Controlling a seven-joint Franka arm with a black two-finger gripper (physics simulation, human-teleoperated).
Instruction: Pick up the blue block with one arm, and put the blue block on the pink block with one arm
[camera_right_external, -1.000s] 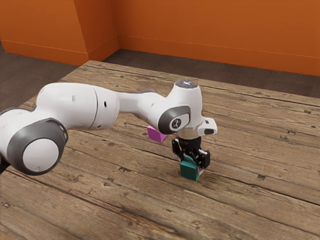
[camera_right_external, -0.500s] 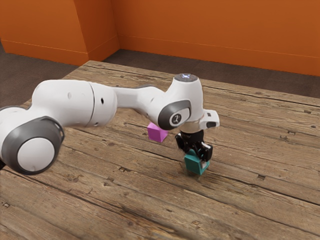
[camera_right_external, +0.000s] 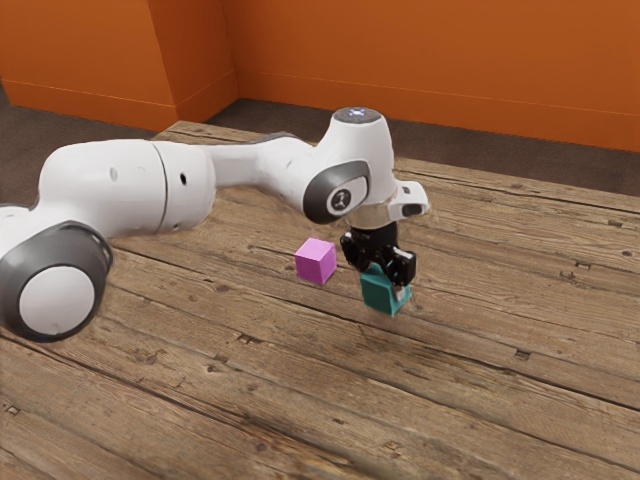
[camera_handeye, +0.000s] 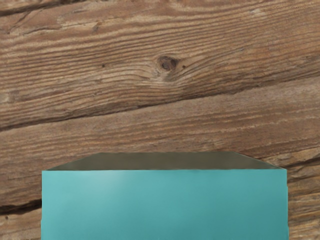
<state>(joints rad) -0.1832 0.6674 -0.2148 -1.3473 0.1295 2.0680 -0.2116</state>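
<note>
Orange walls (camera_right_external: 450, 50) and a dark floor (camera_right_external: 50, 140) close in a rough wooden table (camera_right_external: 500, 400), its planks weathered and cracked. The white arm (camera_right_external: 250, 175) comes in from the exterior view's left. On the grey cap (camera_right_external: 343, 197) of its last joint sits a small white emblem, too small for me to read.

The black gripper (camera_right_external: 385, 278) points down, with its two fingers pressed against opposite sides of the blue block (camera_right_external: 383, 292), which looks more teal than blue. They stand only as far apart as the block is wide. The block hangs clear of the surface, slightly tilted, over the middle of the table and well away from every edge. The pink block (camera_right_external: 316, 261) rests on the planks just beside it, toward the exterior view's left, and the two do not touch.

From the hand's camera, the blue block (camera_handeye: 165, 205) sits just under the hand, with bare planks (camera_handeye: 150, 115) and a dark knot (camera_handeye: 167, 63) beyond it.

A second ago the blue block rested on the wood, nearer the table's front edge, with the gripper down around it. Since then it has been raised and carried toward the pink block. The pink block was then half hidden behind the wrist and now shows whole, and it has not moved.
</note>
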